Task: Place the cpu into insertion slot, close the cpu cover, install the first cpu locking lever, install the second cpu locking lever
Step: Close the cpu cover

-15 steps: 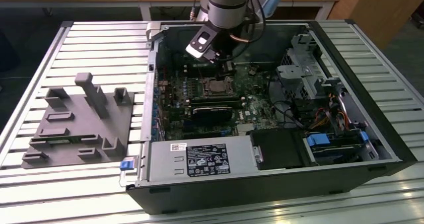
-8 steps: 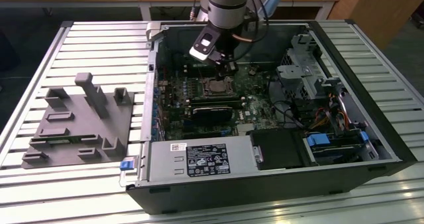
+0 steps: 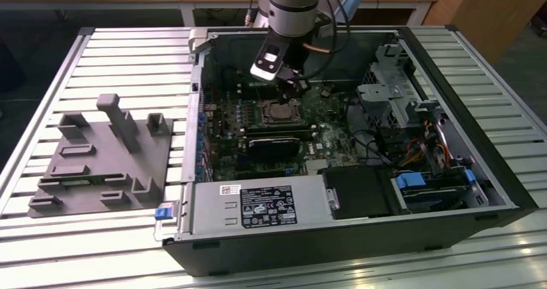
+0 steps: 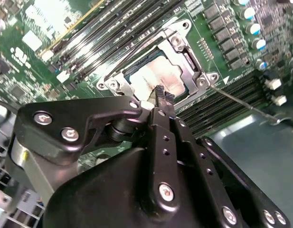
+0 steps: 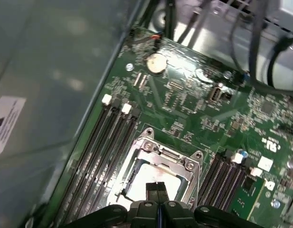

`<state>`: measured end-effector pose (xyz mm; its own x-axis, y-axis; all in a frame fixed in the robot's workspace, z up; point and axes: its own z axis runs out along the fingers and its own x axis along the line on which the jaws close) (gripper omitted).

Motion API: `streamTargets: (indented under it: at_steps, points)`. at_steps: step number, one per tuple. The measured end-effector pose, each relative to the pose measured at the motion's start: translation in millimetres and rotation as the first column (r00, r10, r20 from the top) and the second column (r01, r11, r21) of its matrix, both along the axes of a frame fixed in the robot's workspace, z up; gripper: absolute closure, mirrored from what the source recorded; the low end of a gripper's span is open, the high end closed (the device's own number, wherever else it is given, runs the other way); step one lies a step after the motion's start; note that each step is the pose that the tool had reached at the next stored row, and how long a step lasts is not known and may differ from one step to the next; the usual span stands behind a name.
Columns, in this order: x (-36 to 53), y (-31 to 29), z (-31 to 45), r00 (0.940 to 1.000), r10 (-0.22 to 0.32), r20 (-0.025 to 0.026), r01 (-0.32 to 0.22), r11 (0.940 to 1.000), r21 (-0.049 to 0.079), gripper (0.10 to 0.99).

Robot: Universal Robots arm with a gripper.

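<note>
Cpu (image 4: 153, 76) within cpu cover (image 4: 177, 47), beneath hand (image 4: 161, 94)

**Hidden, cropped and indistinct parts, indexed from the insertion slot (image 3: 280, 113)**

insertion slot: in the exterior view, too small to separate cpu from cpu cover. cpu (image 4: 153, 78): its edge on the slot's side under the end effector (image 4: 160, 96) is hidden behind that end effector in both wrist views. cpu cover (image 5: 155, 149): its bar on that same side of the slot is covered likewise. locking lever (image 4: 236, 97), beside the slot: latched or free, cannot tell. arm (image 3: 291, 7), above the slot: cut by the exterior view's top edge.
</note>
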<state>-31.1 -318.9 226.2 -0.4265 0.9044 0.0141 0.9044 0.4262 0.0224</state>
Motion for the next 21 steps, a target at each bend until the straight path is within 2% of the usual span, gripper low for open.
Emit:
streamTargets:
  at_steps: [5,10,12,16,19,21]
  points:
    - [0.0,0.0,-0.1,0.9958,0.091,0.0000,-0.091,0.9958,0.000,0.980]
    - [0.0,0.0,-0.1,0.9836,0.180,0.0000,-0.180,0.9836,0.000,0.980]
    - [0.0,0.0,-0.2,0.9763,0.216,0.0000,-0.216,0.9763,0.000,0.980]
    - [0.0,0.0,-0.2,0.9579,0.287,-0.0001,-0.287,0.9579,0.000,0.980]
    - [0.0,0.0,-0.3,0.9411,0.338,-0.0001,-0.338,0.9411,0.000,0.980]
    - [0.0,0.0,-0.3,0.9277,0.373,-0.0001,-0.373,0.9277,0.000,0.980]
